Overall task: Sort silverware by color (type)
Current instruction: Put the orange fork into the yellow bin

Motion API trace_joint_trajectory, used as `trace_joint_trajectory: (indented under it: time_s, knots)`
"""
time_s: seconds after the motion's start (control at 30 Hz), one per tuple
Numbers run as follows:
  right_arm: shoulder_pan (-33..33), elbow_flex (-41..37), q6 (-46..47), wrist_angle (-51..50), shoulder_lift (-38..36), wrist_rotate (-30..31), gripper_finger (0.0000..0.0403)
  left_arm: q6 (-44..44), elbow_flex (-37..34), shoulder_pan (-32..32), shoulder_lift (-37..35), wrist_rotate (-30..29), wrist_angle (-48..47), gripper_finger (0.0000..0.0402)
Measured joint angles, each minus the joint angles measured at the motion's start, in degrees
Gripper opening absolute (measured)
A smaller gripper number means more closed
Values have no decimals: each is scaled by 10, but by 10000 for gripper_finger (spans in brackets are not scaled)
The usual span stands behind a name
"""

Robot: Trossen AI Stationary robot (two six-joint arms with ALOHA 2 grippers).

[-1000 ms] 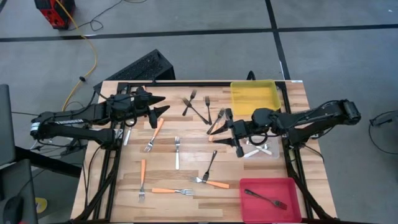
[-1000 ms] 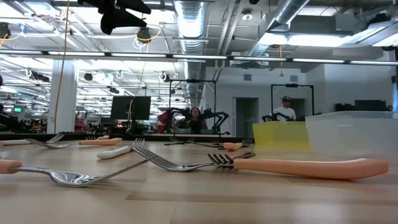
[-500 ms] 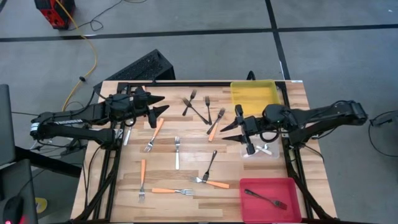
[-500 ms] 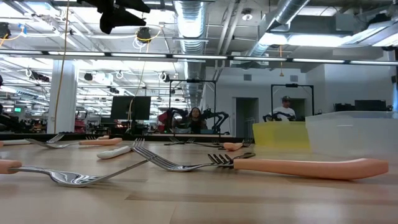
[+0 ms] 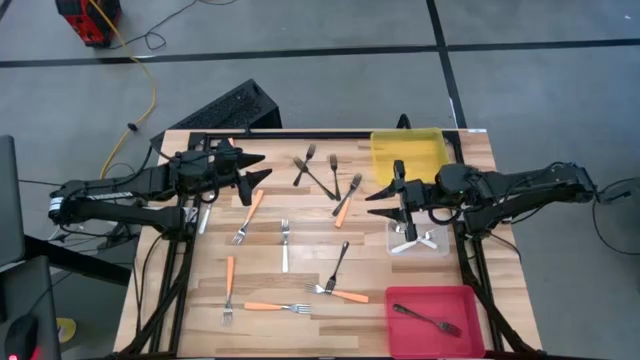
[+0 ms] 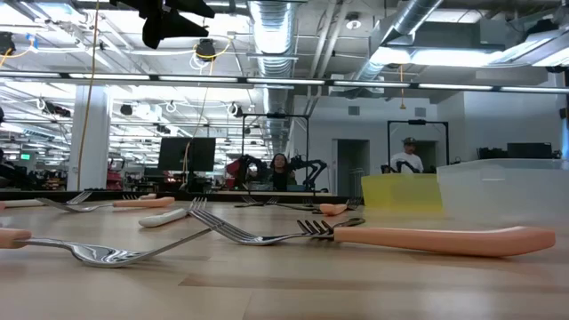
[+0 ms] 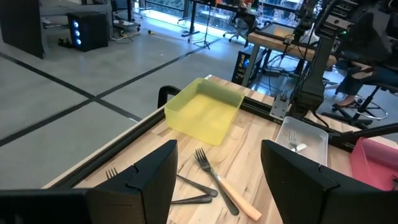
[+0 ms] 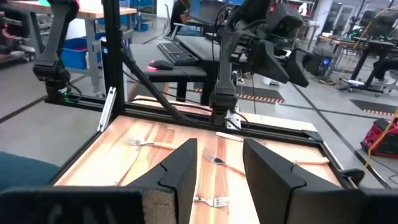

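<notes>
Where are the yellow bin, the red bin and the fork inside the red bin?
yellow bin (image 5: pixel 410 155), high view, bare floor.
red bin (image 5: pixel 430 298), high view, bare floor near the rim.
dark fork (image 5: pixel 427 320), high view, mid-handle.

1. The table centre is crossed by scattered forks; bare wood is found at lower centre-right of the high view.
2. The right edge is blocked by the yellow bin, clear bin and red bin.
3. The upper left is occupied by the left gripper, the centre right by the right gripper.

Glossy metal forks, wood table
</notes>
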Motion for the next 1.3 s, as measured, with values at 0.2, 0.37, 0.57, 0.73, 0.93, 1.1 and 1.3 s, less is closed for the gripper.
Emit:
trace_joint_trajectory:
  time_s: [0.2, 0.37, 0.57, 0.73, 0.93, 1.1, 1.3]
  knots:
    - [0, 0, 0, -24, -40, 26, 155, 0, 0, 0, 0, 0, 0, 214]
    - [0, 0, -1, -56, -72, 58, 155, 0, 0, 0, 0, 0, 0, 214]
    - [0, 0, -5, -85, -88, 58, 155, 1, 0, 0, 0, 0, 0, 214]
    - [0, 0, -25, -100, -88, 59, 155, 2, 0, 0, 0, 0, 0, 214]
    - [0, 0, -27, -130, -101, 93, 155, 2, 0, 0, 0, 0, 0, 214]
    - [0, 0, -11, -156, -148, 151, 155, 2, 0, 0, -1, 0, 0, 214]
    - [0, -26, 16, -151, -208, 156, 155, 2, 0, 0, 0, 0, 0, 214]
